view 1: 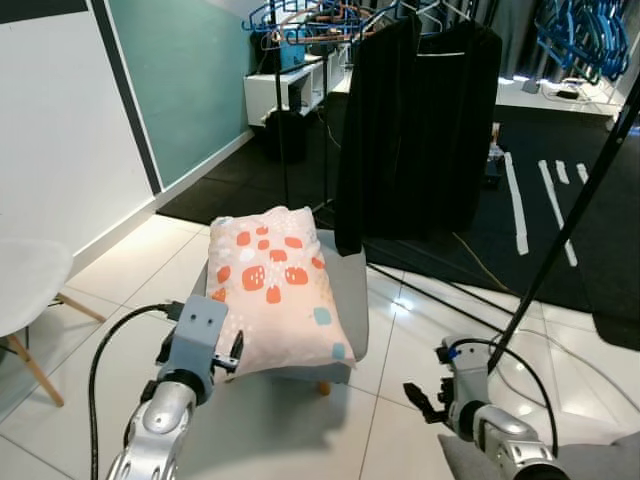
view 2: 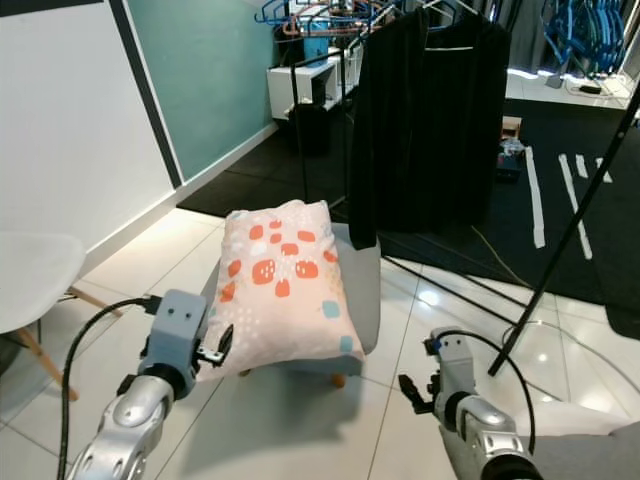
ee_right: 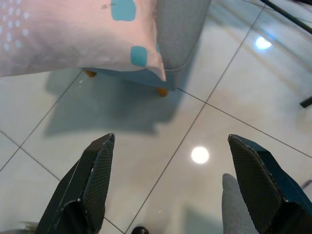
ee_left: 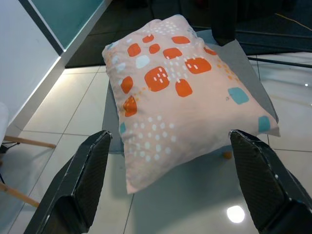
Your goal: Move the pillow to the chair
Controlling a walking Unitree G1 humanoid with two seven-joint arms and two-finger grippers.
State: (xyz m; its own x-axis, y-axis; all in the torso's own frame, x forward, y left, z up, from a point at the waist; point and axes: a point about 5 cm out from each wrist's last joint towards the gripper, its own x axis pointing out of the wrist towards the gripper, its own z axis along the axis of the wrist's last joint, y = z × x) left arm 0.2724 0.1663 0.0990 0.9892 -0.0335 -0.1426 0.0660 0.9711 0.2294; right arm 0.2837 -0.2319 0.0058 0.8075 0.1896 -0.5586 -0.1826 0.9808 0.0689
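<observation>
The pink pillow point(view 1: 275, 290) with orange and teal squares lies lengthwise on a low grey padded seat point(view 1: 350, 285) with wooden legs. Its near end hangs over the seat's front edge. My left gripper point(ee_left: 169, 138) is open just in front of that near end, with nothing between its fingers. My right gripper point(ee_right: 170, 140) is also open and empty, held low over the floor tiles off the seat's front right corner. A white chair point(view 1: 30, 285) with wooden legs stands at the left by the wall.
A clothes rack with black garments point(view 1: 420, 130) and blue hangers stands right behind the seat. A black pole point(view 1: 560, 250) slants down to the floor on the right, with cables beside it. Dark carpet lies beyond. A grey fabric surface point(view 1: 560, 465) sits at the bottom right.
</observation>
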